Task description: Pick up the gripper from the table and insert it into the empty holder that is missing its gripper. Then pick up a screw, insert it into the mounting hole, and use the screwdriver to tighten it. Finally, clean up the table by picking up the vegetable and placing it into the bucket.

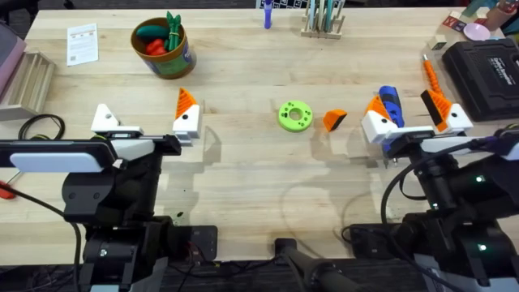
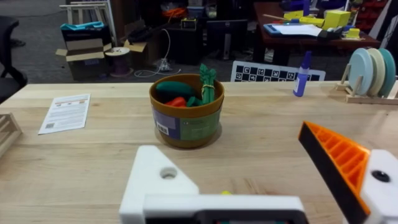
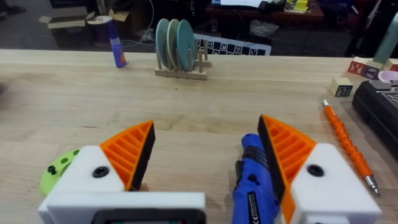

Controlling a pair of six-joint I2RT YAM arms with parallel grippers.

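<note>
Right gripper [image 1: 409,113]: wide, blue screwdriver [image 1: 392,106] on the table below it. Orange gripper [image 1: 334,119]: light, stiff; you pinch its flat sides.

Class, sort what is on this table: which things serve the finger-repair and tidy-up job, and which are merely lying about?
For the job: orange gripper tip, bare white holder, blue screwdriver, bucket.

Lying about: orange-handled driver, plate rack, paper leaflet, black case.
</note>
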